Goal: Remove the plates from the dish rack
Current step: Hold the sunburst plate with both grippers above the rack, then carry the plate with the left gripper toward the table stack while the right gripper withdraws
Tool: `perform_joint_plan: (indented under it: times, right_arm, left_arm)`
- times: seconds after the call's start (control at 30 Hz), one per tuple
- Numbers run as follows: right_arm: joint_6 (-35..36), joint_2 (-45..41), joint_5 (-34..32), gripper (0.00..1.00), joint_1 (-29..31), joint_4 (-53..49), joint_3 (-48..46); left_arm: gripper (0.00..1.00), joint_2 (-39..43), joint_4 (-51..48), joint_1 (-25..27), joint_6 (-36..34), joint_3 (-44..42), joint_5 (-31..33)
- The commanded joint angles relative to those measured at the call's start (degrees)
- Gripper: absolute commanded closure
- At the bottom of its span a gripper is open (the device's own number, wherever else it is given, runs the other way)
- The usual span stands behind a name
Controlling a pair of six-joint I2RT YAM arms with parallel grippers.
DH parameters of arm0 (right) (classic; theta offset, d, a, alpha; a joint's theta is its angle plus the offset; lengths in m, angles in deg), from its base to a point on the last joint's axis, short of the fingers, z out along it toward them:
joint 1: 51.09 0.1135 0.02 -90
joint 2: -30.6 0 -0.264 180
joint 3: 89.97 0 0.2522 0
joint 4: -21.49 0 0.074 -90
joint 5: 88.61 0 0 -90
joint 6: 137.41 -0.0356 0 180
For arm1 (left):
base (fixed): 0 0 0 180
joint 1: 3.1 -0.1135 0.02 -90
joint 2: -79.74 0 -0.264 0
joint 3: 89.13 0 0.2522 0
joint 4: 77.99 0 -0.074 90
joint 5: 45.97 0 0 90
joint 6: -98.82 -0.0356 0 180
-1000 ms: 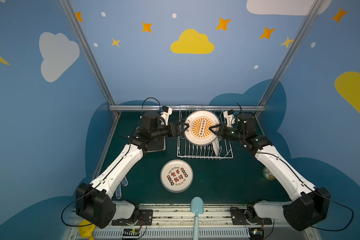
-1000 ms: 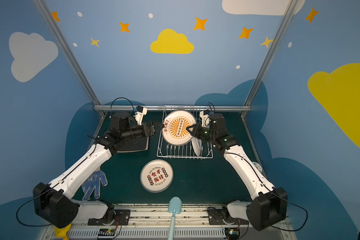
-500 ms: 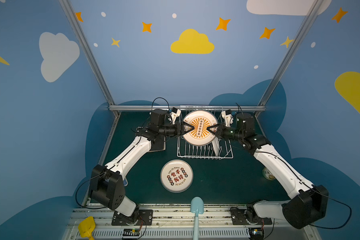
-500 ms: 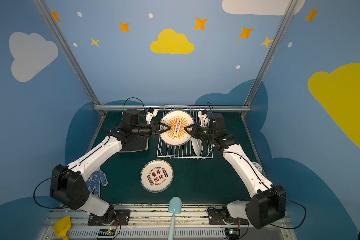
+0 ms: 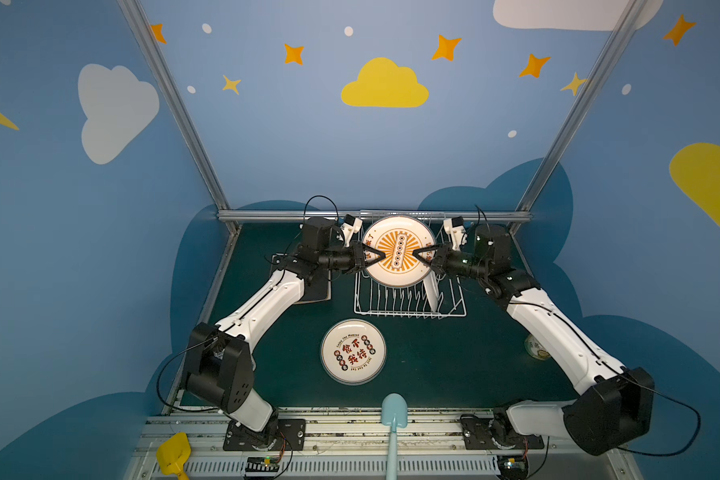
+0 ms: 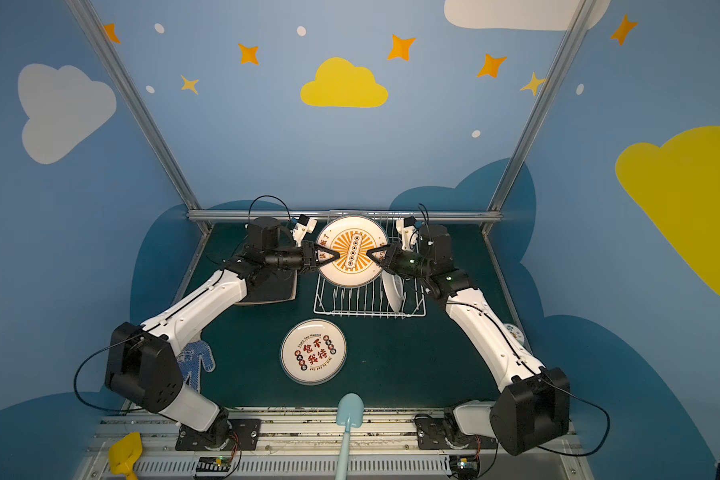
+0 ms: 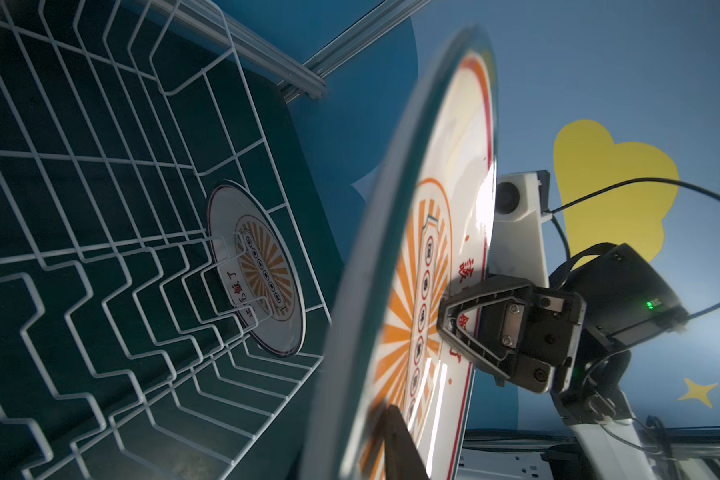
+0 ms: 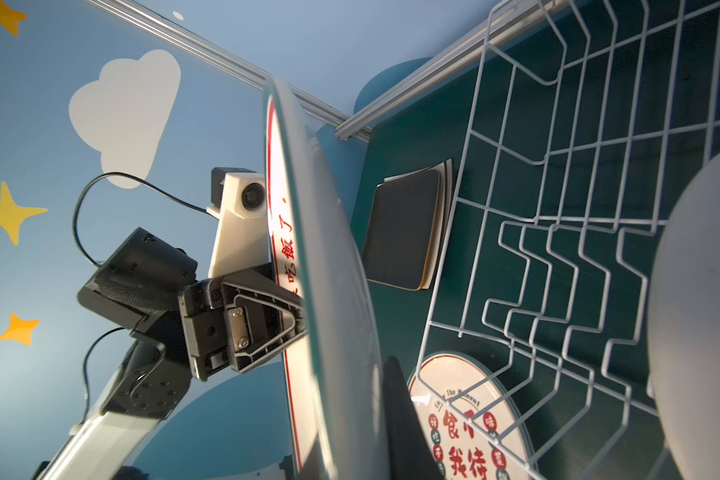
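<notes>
- Left arm: reaches from its base up and inward, wrist level. The left end effector (image 5: 373, 256) points toward the centre and is closing on the left rim of the sunburst plate (image 5: 398, 232).
- Right arm: posed in mirror fashion. The right end effector (image 5: 418, 257) is clenched on the opposite rim of the same plate.
- Sunburst plate: held upright between both arms, printed face toward the camera head, over the rear of the dish rack (image 5: 408, 316). Its lower edge is not clearly shown, so contact with the wires cannot be confirmed.
- A second round plate (image 5: 432, 293) stands on edge in the rack's right part.
- A lettered round plate (image 5: 353, 351) lies flat on the bench (image 5: 433, 374), in front of the rack and apart from it.
- Black square plate (image 6: 267, 286): flat on the bench left of the rack, largely covered by the left arm. The right wrist view shows paler edges beneath it, number unreadable.
- A small round item (image 6: 516, 332) beside the right forearm is mostly hidden and cannot be identified.
- In each wrist view that arm's own fingers are only a dark blur.
</notes>
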Motion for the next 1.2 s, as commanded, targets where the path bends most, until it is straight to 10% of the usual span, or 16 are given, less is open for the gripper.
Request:
perform_joint_plan:
  times: [0.0, 0.2, 0.5, 0.77, 1.17]
  right_arm:
    - [0.88, 0.33, -0.31, 1.0, 1.06, 1.49, -0.35]
    - [1.45, -0.33, -1.67, 0.99, 1.08, 1.8, -1.25]
    - [8.65, -4.0, -8.3, 0.44, 1.07, -2.57, -0.9]
    - [22.47, -7.74, -10.85, 0.19, 1.4, -6.54, -0.7]
    - [51.06, -14.13, -11.96, 0.11, 5.0, -12.04, -2.34]
  left_arm:
    - [0.92, 0.05, 3.78, 1.8, -1.67, 0.34, -0.79]
    - [0.97, 0.82, 3.68, 1.78, -1.37, 0.06, -0.47]
    - [0.97, 3.12, 0.6, 0.65, -2.96, 0.22, 0.48]
    - [0.97, 7.17, -6.33, -0.76, -6.65, -0.03, 3.05]
    - [0.97, 16.4, -20.55, -3.85, -10.48, -3.96, 3.74]
